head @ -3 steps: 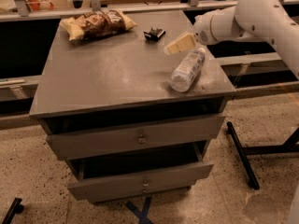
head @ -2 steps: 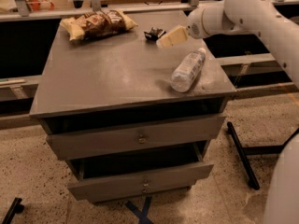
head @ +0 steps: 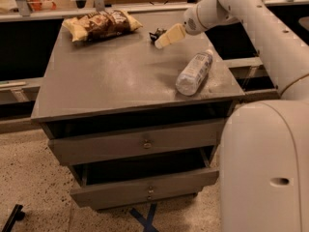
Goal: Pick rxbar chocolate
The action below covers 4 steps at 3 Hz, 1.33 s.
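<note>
The rxbar chocolate [head: 156, 33] is a small black wrapper lying at the back of the grey cabinet top [head: 111, 76], right of centre. Only part of it shows, because my gripper [head: 165, 37] reaches in from the right and covers its right side. The gripper is cream coloured and points down and left, right at the bar. I cannot tell whether it touches the bar. The white arm [head: 251, 18] runs off to the upper right.
A yellow-brown chip bag [head: 101, 24] lies at the back left. A clear plastic bottle [head: 194, 72] lies on its side near the right edge. Two drawers [head: 145, 141] stand slightly open below. The robot's white body [head: 270, 168] fills the lower right.
My gripper has moved left and toward the back, from above the bottle to the black bar. The bottle and the chip bag have not moved.
</note>
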Motion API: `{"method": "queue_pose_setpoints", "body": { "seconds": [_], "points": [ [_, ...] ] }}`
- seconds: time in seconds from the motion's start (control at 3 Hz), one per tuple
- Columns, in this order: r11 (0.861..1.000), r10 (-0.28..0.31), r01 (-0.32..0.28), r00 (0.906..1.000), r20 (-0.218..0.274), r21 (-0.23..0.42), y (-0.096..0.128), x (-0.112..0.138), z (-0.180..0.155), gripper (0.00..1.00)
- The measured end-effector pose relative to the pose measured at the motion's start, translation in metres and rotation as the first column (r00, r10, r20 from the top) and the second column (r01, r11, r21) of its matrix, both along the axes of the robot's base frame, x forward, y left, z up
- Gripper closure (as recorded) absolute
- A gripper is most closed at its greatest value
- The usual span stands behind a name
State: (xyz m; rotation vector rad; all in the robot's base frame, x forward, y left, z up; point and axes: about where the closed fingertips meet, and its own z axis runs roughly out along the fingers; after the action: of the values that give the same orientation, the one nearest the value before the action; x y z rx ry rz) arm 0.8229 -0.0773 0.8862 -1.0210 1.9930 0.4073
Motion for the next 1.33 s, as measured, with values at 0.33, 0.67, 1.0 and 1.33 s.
{"method": "queue_pose_setpoints", "body": {
  "seconds": [0.33,0.67,1.0,1.33],
  "points": [
    [0.996,0.087,-0.087,0.9961,-0.013,0.023,-0.001,0.007,-0.016,0.0],
    [0.99,0.14,-0.141,0.9891,0.046,0.024,0.0,0.014,-0.013,0.13],
    [0.992,0.116,-0.122,0.9803,0.16,0.023,0.01,0.037,0.002,0.16],
    [0.998,0.06,-0.062,0.9774,0.203,0.003,0.011,0.048,0.005,0.0]
  ]
}}
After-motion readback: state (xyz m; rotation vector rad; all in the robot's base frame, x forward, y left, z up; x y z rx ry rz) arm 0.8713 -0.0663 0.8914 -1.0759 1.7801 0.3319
